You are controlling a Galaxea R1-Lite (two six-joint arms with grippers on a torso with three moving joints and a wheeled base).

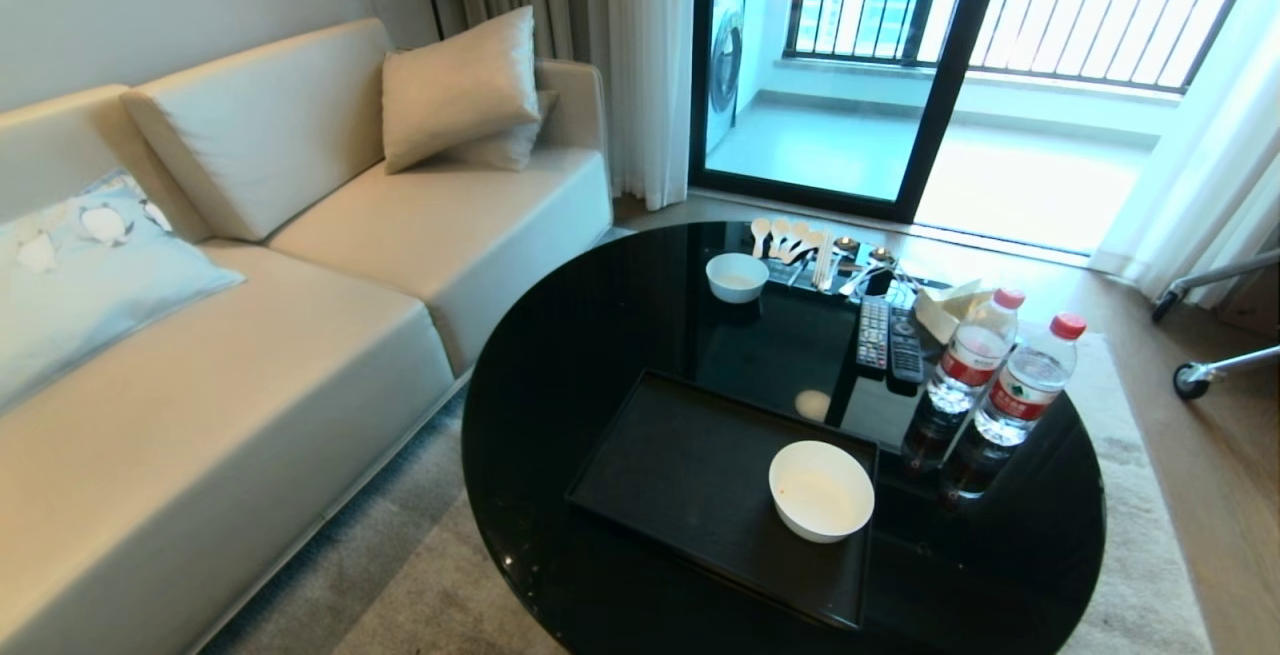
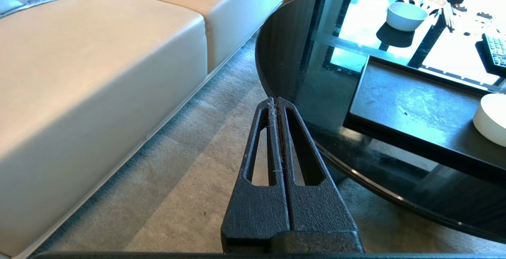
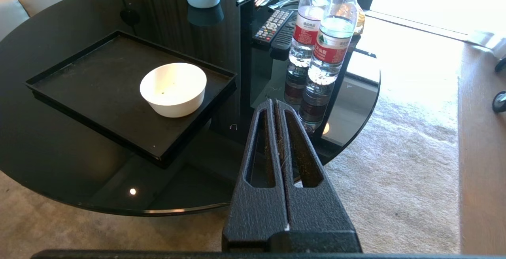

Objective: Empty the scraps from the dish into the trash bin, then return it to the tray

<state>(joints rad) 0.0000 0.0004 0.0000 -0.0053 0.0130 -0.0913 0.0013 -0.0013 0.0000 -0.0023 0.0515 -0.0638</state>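
The white bowl (image 1: 821, 490) is seen standing on the black tray (image 1: 680, 475), at its right end, on the round glass table (image 1: 560, 385). Two water bottles (image 1: 1000, 375) and remotes (image 1: 888, 337) are set just beyond. Both the left gripper (image 2: 276, 101) and right gripper (image 3: 274, 103) are pressed closed and empty, off the table's near edge.

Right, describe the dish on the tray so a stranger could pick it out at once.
On the round black glass table, find the flat black tray at the near side. The dish is the white bowl on the tray's right end; the other white bowl is smaller and sits on bare glass by the spoons.
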